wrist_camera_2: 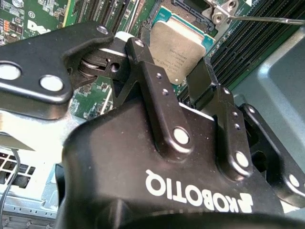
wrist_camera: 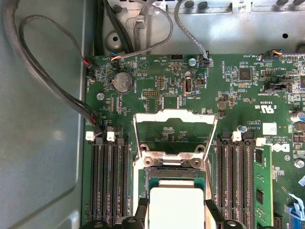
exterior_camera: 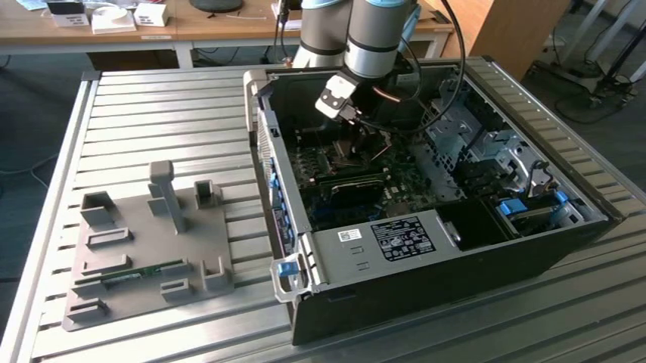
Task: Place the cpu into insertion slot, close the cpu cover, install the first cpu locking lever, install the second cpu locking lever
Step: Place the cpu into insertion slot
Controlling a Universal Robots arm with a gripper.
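Observation:
The cpu (wrist_camera: 175, 200), a flat square chip with a silvery top, sits between my black fingers (wrist_camera_2: 159, 95) in both wrist views. My gripper (wrist_camera_2: 174, 59) is shut on it by two opposite edges. The chip hovers partly over the insertion slot (wrist_camera: 174, 172), a dark square socket with a metal rim on the green board; I cannot tell whether it touches. The cpu cover (wrist_camera: 174, 115), a thin silvery frame, stands swung open beyond the slot. A thin metal lever (wrist_camera_2: 267, 19) runs beside the slot (wrist_camera_2: 183, 5). In the exterior view my gripper (exterior_camera: 349, 128) reaches down into the open computer case.
Long black memory slots (wrist_camera: 107, 181) flank the socket on both sides, one holding a green module (wrist_camera: 261, 186). Dark cables (wrist_camera: 47, 81) loop along the case wall. A grey drive cage (exterior_camera: 474, 128) stands at the exterior view's right. A grey fixture plate (exterior_camera: 151, 249) lies beside the case.

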